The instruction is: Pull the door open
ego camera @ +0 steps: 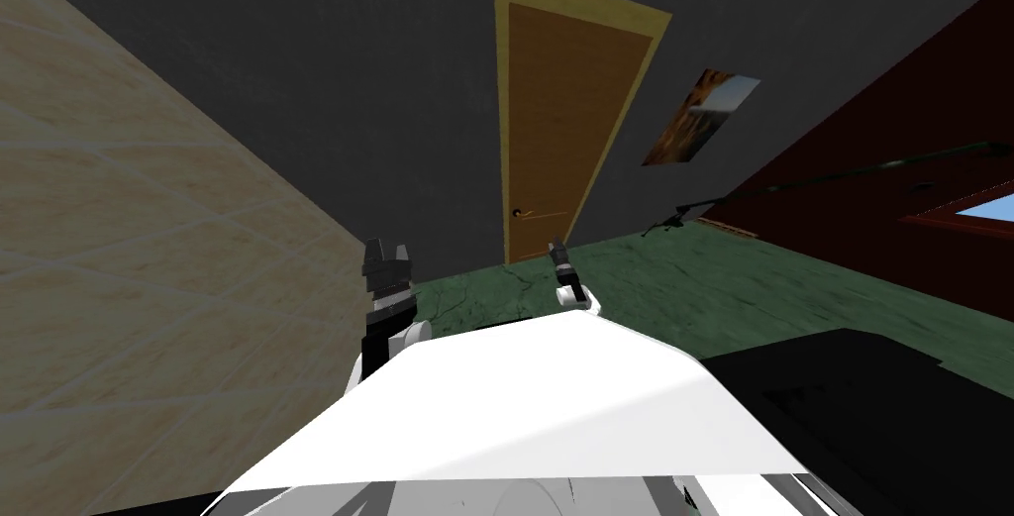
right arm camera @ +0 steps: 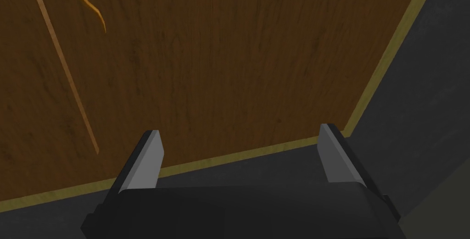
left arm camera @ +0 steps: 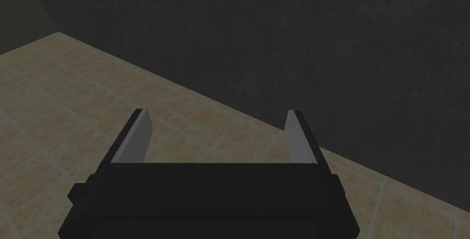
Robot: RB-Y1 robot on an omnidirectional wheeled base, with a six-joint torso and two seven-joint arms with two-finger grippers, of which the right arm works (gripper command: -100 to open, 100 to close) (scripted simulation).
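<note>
Door (ego camera: 569, 134): brown, closed, far wall ahead.
Handle (ego camera: 525, 212): left side of door, untouched.
Right end effector (right arm camera: 241, 135): wide, empty, facing door, apart from it.
Left end effector (left arm camera: 218, 114): wide, empty.

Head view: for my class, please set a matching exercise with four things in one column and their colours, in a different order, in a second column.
Things
1. door
2. door frame
3. floor
4. tiled wall

Colours
A. green
B. brown
C. pale beige
D. yellow

Pairs: 1-B, 2-D, 3-A, 4-C
</note>
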